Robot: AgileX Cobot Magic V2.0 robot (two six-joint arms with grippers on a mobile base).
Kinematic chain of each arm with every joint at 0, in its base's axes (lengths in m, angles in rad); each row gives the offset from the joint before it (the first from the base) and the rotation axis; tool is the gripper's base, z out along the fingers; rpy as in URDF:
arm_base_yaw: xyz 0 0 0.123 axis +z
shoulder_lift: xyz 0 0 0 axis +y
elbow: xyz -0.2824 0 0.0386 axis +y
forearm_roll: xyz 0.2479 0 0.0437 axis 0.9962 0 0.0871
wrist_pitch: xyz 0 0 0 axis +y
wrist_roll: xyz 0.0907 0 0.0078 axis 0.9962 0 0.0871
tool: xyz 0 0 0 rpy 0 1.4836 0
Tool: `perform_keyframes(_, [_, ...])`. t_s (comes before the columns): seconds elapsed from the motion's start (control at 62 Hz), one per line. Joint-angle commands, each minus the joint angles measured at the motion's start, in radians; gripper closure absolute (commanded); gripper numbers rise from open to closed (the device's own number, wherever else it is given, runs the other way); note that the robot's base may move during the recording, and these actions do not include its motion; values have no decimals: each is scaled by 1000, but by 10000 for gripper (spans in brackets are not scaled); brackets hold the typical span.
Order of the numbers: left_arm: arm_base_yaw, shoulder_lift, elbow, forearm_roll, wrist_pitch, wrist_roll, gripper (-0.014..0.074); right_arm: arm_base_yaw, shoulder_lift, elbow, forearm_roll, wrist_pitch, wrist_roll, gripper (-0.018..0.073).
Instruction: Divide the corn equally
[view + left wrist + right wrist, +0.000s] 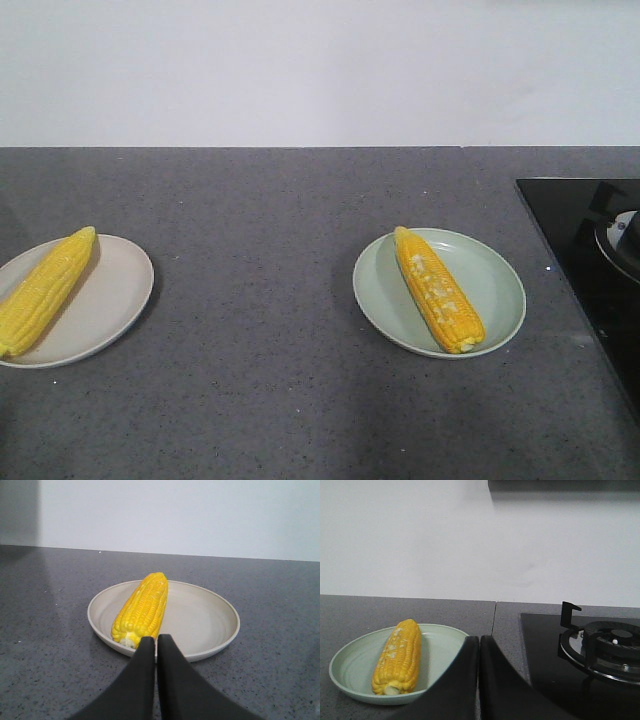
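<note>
One cob of corn lies along the left side of a beige plate at the left. A second corn cob with pale patches lies across a pale green plate right of centre. In the left wrist view the left gripper is shut and empty, its tips just short of the beige plate and the cob's blunt end. In the right wrist view the right gripper is shut and empty, beside the green plate's right rim, with its cob to the left. Neither gripper shows in the front view.
The plates stand on a dark grey speckled counter against a white wall. A black glass hob with a gas burner takes up the counter's right end, close to the green plate.
</note>
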Motion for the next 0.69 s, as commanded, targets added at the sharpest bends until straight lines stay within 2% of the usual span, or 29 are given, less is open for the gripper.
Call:
perform_keyframes(0.0, [0, -14, -23, -8, -71, -2, 602, -8, -8, 19, -8, -82, -7, 564])
perform_keyframes(0.677, [0, -14, -23, -8, -71, -2, 602, -8, -8, 19, -8, -81, -7, 564])
